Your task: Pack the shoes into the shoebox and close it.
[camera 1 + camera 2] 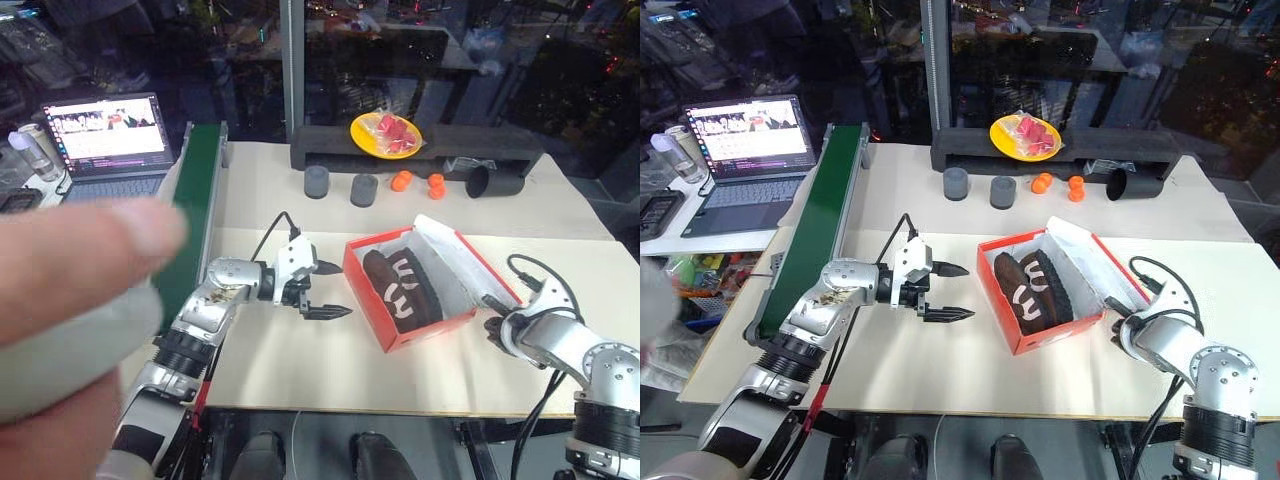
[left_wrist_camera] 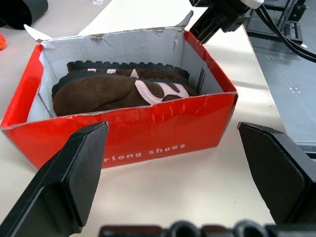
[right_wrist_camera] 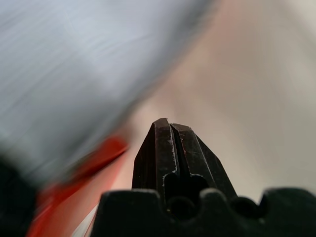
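Right up against the lens in your left eye view you have a person's hand [image 1: 70,290], blurred, covering the near left of the picture. Past it, your left gripper [image 1: 950,292] hangs over the cream table [image 1: 940,360] with its two black fingers spread wide, holding nothing, pointing to the right at the shoebox [image 1: 1055,325]. It sits near the box's left wall, apart from it.

Look at the box: red-orange, open, set at a slant in the middle of the table, white inside. Both shoes [image 1: 1032,290] lie in it side by side, dark brown and fuzzy, white markings up. From your left wrist view you see the red side wall with its lettering and one shoe's ridged sole along the inner wall. The lid [image 1: 1095,255] is not closed; it stands up and back along the box's right side, white inner face showing.

Your right gripper [image 3: 173,143] is clenched tight, fingers pressed together on nothing, at the box's near right corner, just beside the lid's edge. You cannot tell whether it touches the cardboard.

Far side of the table: a yellow plate [image 1: 1025,135] of red pieces on a dark shelf, two grey cylinders [image 1: 978,187], small orange balls [image 1: 1060,184], a black cup [image 1: 1135,183] on its side. On the left, a green conveyor belt [image 1: 820,215] and an open laptop [image 1: 745,150].
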`<state>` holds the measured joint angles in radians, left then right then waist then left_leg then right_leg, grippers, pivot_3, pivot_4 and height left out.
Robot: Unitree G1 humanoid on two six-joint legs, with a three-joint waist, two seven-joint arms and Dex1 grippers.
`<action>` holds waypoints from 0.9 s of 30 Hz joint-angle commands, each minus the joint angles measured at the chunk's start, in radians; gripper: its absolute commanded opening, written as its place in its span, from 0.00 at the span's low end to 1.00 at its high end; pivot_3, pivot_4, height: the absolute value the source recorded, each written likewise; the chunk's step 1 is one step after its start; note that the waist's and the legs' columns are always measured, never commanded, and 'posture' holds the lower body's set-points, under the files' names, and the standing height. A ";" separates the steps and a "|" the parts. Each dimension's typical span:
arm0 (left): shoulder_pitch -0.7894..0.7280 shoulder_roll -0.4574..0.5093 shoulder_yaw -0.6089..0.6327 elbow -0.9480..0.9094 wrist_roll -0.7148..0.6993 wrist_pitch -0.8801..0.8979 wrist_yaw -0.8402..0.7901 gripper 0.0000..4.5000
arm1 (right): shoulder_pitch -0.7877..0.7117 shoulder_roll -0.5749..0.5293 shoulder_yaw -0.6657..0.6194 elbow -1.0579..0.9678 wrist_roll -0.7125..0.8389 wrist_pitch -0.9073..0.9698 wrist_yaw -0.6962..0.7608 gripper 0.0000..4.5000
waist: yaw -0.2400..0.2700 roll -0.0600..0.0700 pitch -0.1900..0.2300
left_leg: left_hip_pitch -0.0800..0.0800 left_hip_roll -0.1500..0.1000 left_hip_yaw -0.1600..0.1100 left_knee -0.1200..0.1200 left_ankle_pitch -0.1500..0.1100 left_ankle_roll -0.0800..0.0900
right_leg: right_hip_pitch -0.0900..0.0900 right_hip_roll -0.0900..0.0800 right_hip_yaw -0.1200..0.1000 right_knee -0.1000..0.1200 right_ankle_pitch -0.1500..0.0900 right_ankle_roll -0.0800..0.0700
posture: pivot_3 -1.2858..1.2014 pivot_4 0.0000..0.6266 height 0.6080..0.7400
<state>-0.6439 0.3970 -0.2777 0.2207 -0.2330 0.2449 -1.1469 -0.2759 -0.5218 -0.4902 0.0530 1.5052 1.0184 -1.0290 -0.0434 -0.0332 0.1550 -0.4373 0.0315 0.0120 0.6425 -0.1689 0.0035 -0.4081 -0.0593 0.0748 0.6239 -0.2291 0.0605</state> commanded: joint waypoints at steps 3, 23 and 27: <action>-0.013 -0.012 0.014 -0.014 0.000 -0.011 0.004 1.00 | -0.141 0.022 -0.059 0.200 -0.106 -0.127 0.050 0.03 | -0.007 0.000 0.000 | 0.001 0.000 0.000 0.000 0.000 0.000 | 0.000 0.001 0.001 0.000 0.000 0.000 | 0.52 0.24 1.00; -0.049 -0.018 0.016 0.018 0.011 -0.014 0.010 1.00 | -0.386 0.110 -0.229 0.483 -0.346 -0.499 0.617 0.03 | -0.010 0.005 0.003 | 0.001 0.000 0.000 0.000 0.000 0.000 | 0.001 0.001 0.001 0.000 0.000 0.002 | 0.52 0.24 1.00; -0.063 -0.019 0.014 0.032 0.018 -0.017 0.003 1.00 | -0.341 0.182 -0.180 0.200 -0.342 -0.494 0.696 0.03 | -0.009 0.013 0.007 | 0.001 -0.001 0.000 0.000 0.000 0.000 | 0.000 0.001 0.000 0.002 0.000 0.003 | 0.52 0.24 1.00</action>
<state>-0.6778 0.3806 -0.2736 0.2573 -0.2144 0.2434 -1.1380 -0.6231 -0.3385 -0.6976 0.4175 1.1599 0.5300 -0.3792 -0.0526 -0.0206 0.1624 -0.4378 0.0309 0.0118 0.6422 -0.1690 0.0037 -0.4099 -0.0584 0.0753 0.6266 -0.2295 0.0633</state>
